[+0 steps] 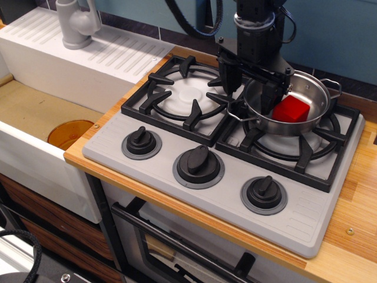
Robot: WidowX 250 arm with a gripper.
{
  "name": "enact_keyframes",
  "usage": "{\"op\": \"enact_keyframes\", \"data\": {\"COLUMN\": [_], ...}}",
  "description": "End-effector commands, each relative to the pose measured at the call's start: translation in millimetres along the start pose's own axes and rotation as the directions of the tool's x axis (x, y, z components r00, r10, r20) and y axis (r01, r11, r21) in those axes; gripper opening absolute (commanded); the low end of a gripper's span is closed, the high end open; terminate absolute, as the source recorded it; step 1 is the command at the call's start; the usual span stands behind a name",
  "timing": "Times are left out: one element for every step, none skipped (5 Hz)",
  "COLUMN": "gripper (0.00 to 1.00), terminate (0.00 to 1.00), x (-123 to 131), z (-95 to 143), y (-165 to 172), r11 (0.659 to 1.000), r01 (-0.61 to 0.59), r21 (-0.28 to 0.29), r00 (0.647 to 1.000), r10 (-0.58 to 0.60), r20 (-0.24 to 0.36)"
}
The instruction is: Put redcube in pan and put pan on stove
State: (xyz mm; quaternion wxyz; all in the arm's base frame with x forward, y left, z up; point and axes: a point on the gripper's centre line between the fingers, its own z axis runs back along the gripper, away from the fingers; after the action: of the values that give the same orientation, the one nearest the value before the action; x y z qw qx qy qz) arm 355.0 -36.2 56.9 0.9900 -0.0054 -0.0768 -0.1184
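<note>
Resting on the right burner grate of the stove (177,150), the pan (294,106) holds the redcube (291,109), which lies on the pan floor a little tilted. The gripper (252,82) hangs over the left rim of the pan with its jaws apart: one black finger stands outside the rim, above the left burner, and the other stands inside the pan, just beside the redcube. The jaws hold nothing. To the left, the white sink (53,112) has a grey tap (75,23).
</note>
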Motion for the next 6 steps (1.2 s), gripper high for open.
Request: {"op": "enact_keyframes", "data": {"gripper": [1.00,1.00,0.00,0.00,0.00,0.00], "terminate": [0.00,0.00,0.00,0.00,0.00,0.00], "x": [6,1,-3,-5,-5,-5], "z": [-9,-16,-18,-14,-5,0], "y": [-6,-9,-14,-18,-16,-15], "r11": [1.000,1.000,1.000,1.000,1.000,1.000], "r01": [0.004,-0.001,-0.020,-0.024,-0.001,0.001], "r21": [-0.011,-0.010,0.000,0.006,0.002,0.014], "r00": [0.997,0.997,0.998,0.998,0.999,1.000], "r10": [-0.003,0.002,0.020,0.024,0.001,-0.001], "r20": [0.079,0.082,0.068,0.062,0.035,0.030]}}
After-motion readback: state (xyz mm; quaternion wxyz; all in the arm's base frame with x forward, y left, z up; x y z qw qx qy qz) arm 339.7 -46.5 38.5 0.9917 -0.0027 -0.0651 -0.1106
